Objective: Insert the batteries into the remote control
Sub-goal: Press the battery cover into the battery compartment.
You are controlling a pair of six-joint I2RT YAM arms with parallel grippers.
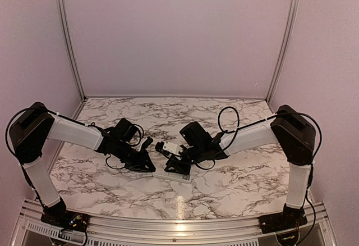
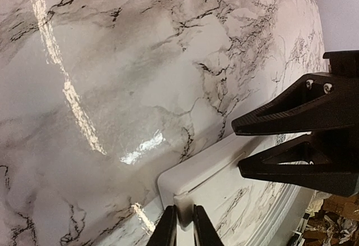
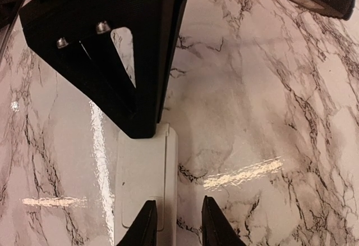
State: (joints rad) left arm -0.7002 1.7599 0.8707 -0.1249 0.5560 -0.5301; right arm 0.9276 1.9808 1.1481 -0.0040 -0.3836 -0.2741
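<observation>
- Table (image 1: 235,190): looks like white and grey marble, very smooth and very shiny, throws back bright streaks of light.
- Remote control (image 3: 140,190): white plastic, smooth, with only a soft, dull shine.
- Left gripper (image 2: 184,229) and right gripper (image 3: 176,226): black plastic, hard looking, dull all over.
- Screws (image 3: 101,28) in the black plastic: small, silver metal, shiny on top.
- Rails (image 1: 67,38): silver metal, smooth, gleam a little.
- Walls (image 1: 179,32): pale, plain and flat, dull.
- Arm covers (image 1: 73,131): white, smooth, look like plastic.
</observation>
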